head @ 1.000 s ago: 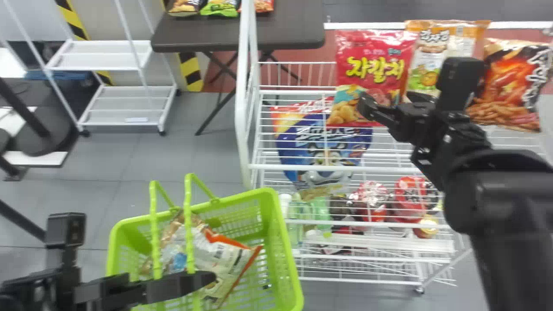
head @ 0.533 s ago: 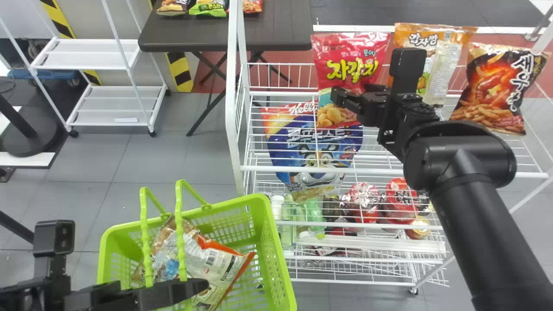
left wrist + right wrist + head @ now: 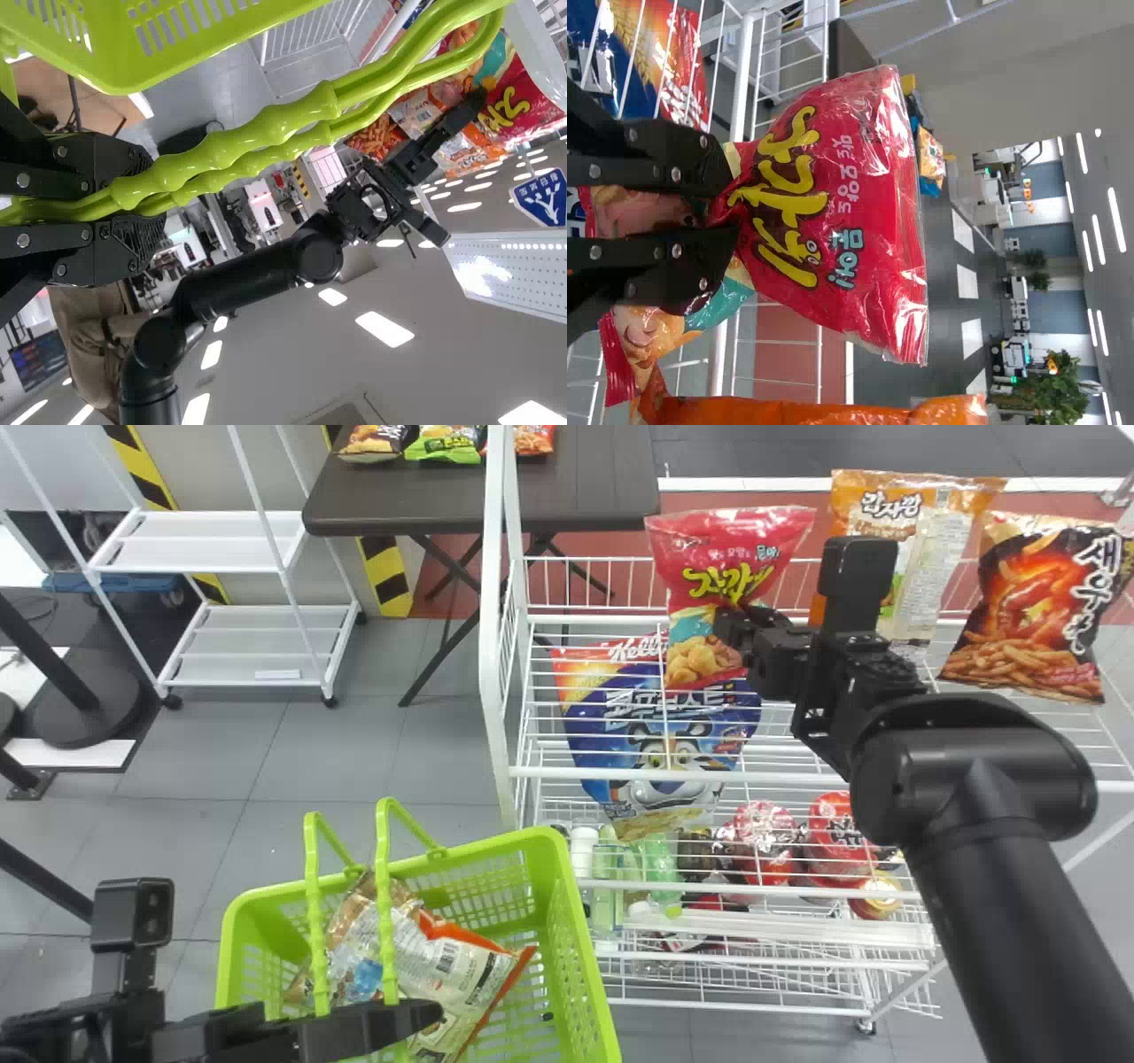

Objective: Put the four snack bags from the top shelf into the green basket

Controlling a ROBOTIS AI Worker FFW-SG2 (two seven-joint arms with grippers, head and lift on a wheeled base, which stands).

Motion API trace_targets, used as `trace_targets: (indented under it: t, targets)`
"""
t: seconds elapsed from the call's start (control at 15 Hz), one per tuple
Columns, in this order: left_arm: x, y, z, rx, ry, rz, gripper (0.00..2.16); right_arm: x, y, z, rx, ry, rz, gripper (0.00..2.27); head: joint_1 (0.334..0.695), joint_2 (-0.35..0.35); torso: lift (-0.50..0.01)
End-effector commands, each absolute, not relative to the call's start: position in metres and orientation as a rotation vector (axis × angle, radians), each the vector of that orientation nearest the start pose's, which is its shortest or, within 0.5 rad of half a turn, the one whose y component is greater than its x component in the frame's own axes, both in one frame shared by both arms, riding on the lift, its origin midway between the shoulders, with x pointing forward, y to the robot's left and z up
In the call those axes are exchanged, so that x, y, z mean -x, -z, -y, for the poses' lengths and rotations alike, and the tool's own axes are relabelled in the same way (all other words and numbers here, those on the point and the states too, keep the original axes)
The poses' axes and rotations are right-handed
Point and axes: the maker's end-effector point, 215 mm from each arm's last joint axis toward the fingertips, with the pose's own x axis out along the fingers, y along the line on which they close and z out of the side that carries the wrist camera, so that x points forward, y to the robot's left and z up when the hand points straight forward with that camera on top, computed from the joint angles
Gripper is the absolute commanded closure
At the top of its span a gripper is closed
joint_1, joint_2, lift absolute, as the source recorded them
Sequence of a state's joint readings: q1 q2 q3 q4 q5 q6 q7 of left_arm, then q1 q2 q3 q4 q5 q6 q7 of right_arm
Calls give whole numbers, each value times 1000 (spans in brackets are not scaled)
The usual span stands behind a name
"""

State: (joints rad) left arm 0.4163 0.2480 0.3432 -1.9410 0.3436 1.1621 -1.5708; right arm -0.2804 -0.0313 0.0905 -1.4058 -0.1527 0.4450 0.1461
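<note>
Shelving of white wire [image 3: 491, 691] fronts a dark flat desk [image 3: 585, 505], my right end effector [image 3: 738, 622] clenching a red plastic snack bag [image 3: 731, 549], my left [image 3: 416, 1017], green basket handles [image 3: 266, 126].

Head view, clock-face | white wire top shelf [image 3: 797, 777], 3 o'clock: orange bag [image 3: 921, 584] at 2 o'clock, dark-red bag [image 3: 1032, 615] between 2 and 3, both are upright | dark worktop [image 3: 607, 483], 11 to 12 o'clock: on it three small bags [image 3: 447, 443], at 11

glossy crinkled plastic snack bag [image 3: 859, 186], smooth matt plastic basket [image 3: 576, 921]
</note>
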Motion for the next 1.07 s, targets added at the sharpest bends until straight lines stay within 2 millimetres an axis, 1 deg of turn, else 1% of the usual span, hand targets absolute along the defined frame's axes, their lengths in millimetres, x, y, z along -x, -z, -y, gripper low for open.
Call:
trace_targets:
  t: [0.0, 0.13, 0.27, 0.4, 0.53, 0.6, 0.67, 0.8, 1.0]
  targets:
    - [-246, 389, -183, 939, 1200, -762, 2148, -643, 358, 149, -141, -264, -270, 2260, 695, 45, 0]
    - [-247, 388, -183, 940, 1197, -759, 2145, -618, 328, 142, -193, -294, -212, 2260, 695, 44, 0]
    - [-247, 389, -184, 941, 1194, -759, 2148, -577, 313, 127, -205, -333, -235, 2260, 695, 49, 0]
    - [-247, 390, -183, 940, 1191, -758, 2148, -530, 311, 100, -245, -398, -300, 2260, 695, 73, 0]
    - [-248, 389, -182, 939, 1192, -757, 2145, -481, 325, 67, -279, -473, -401, 2260, 695, 103, 0]
    - [-250, 389, -182, 937, 1193, -754, 2145, -457, 338, 51, -287, -514, -466, 2260, 695, 122, 0]
    - [-250, 388, -182, 935, 1195, -752, 2148, -432, 350, 31, -314, -578, -539, 2260, 695, 169, 0]
    - [-252, 388, -181, 932, 1196, -755, 2145, -399, 362, -9, -341, -687, -625, 2256, 695, 225, 0]
    - [-253, 387, -181, 931, 1197, -752, 2148, -361, 373, -54, -359, -806, -723, 2256, 695, 320, 0]
